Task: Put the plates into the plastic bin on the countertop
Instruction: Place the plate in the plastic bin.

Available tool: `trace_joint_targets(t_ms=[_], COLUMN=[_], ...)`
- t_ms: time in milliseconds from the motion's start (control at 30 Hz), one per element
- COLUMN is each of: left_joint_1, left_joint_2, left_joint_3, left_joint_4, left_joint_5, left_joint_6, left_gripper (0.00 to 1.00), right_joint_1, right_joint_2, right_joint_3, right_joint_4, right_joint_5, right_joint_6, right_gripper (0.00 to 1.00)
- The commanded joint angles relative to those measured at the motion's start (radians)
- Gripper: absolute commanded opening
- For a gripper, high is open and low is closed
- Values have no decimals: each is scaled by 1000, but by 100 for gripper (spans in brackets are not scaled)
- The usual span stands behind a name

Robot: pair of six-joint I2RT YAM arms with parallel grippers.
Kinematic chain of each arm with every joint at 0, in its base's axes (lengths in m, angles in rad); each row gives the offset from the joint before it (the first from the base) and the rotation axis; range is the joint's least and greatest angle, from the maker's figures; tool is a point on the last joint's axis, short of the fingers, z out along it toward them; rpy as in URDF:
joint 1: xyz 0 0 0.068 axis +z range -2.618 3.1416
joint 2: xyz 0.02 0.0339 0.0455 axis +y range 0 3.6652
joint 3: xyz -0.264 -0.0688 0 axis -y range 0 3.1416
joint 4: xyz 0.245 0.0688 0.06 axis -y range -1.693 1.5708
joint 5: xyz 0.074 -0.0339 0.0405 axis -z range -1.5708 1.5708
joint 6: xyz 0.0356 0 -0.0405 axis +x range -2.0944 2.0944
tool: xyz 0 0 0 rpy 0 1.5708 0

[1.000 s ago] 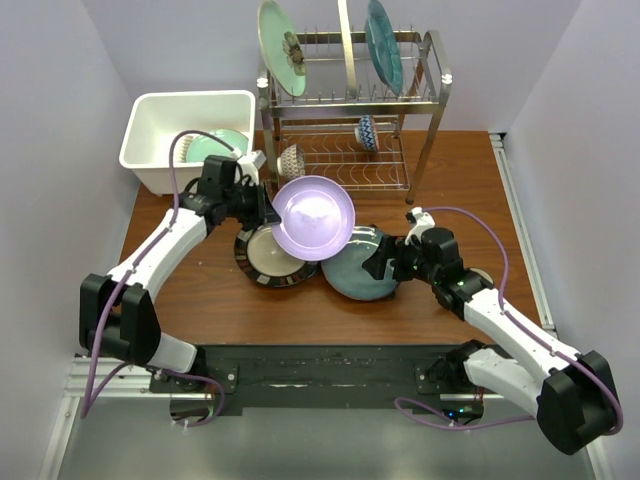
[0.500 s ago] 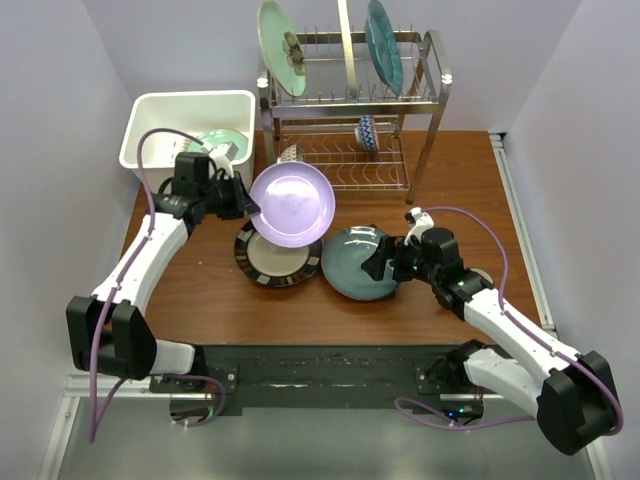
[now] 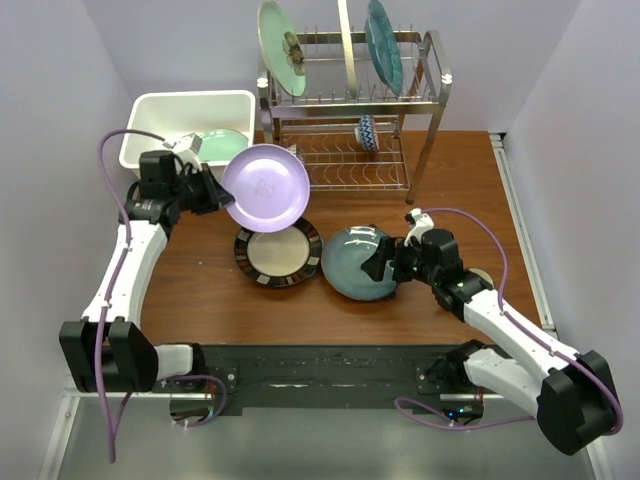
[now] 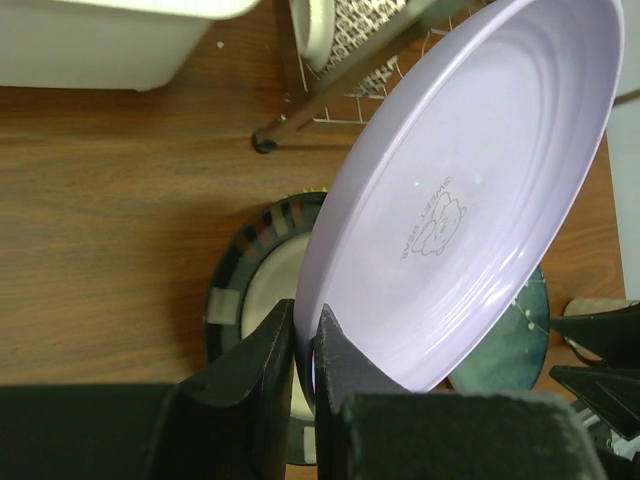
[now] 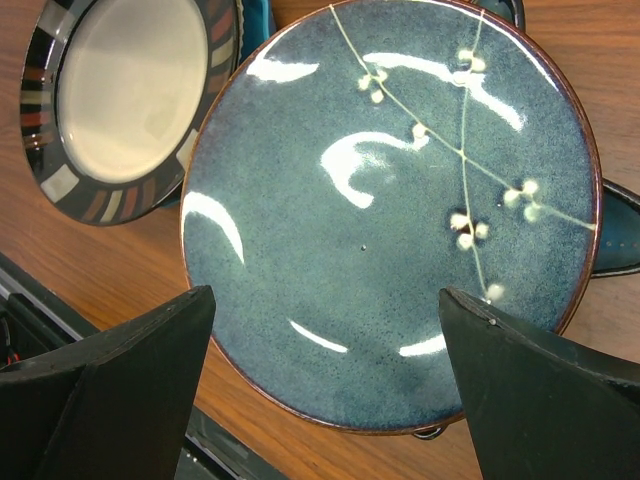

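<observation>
Now L claw (image 4: 305, 332) pinches lavender plate (image 3: 265, 187) rim; wrist cam shows its faint logo (image 4: 432, 222). R claw (image 5: 322, 310) spread over teal plate (image 5: 390, 210).

The left arm stretches forward, its black tool (image 3: 221, 192) pinched onto the rim of a round lavender plate (image 3: 266, 187), while the bent right arm angles inward, its black tool (image 5: 325, 300) spread wide.

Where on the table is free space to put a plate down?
Bare table right of the rack, and front left between the left arm and the striped plate. The middle is crowded: striped plate, teal plate, lavender plate held above.
</observation>
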Motion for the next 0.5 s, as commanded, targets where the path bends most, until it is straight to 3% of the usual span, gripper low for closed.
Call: trace_joint_targets(t_ms=[0,133,467], left_joint_1=[78,166,246], left_joint_2=[-52,-65,-76], left_joint_3=[3,-18,-37], left_joint_4=[60,101,198], left_joint_5=[61,118,111], left_joint_6=[-10,-36,-114], left_gripper=[0,0,0], right_joint_1=[4,4,4], right_joint_2=[-7,-2,9], right_joint_3=[-14,-14,-15], right_joint_4=[49,50,49], right_joint_5=[-9,-7,0], right_joint_6=[3,3,2], right_gripper=[99,99,99])
